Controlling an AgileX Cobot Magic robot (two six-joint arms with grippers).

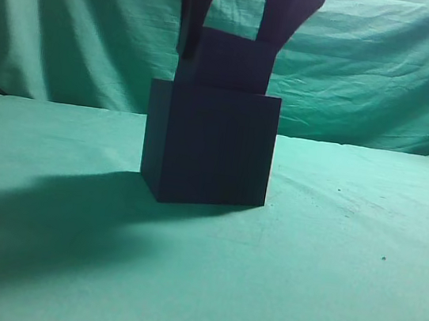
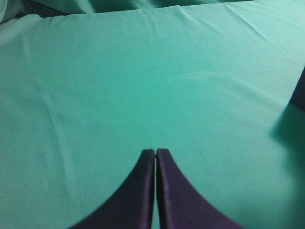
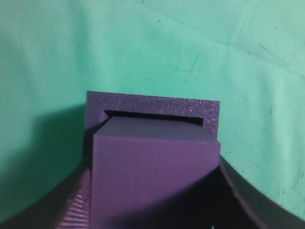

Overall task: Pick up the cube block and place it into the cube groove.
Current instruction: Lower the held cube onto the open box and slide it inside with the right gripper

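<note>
The cube groove [image 1: 208, 148] is a large dark box standing mid-table on the green cloth; its open top rim shows in the right wrist view [image 3: 152, 106]. The cube block [image 1: 227, 60] is held right above the box's top, its lower end at the opening. In the right wrist view the purple cube block [image 3: 155, 167] fills the space between the fingers. My right gripper [image 1: 234, 20] comes down from above and is shut on the cube block. My left gripper [image 2: 155, 152] is shut and empty over bare cloth, away from the box.
Green cloth [image 1: 346, 251] covers the table and hangs as a backdrop behind. A dark edge of the box [image 2: 299, 93] shows at the right side of the left wrist view. A large shadow lies on the cloth left of the box.
</note>
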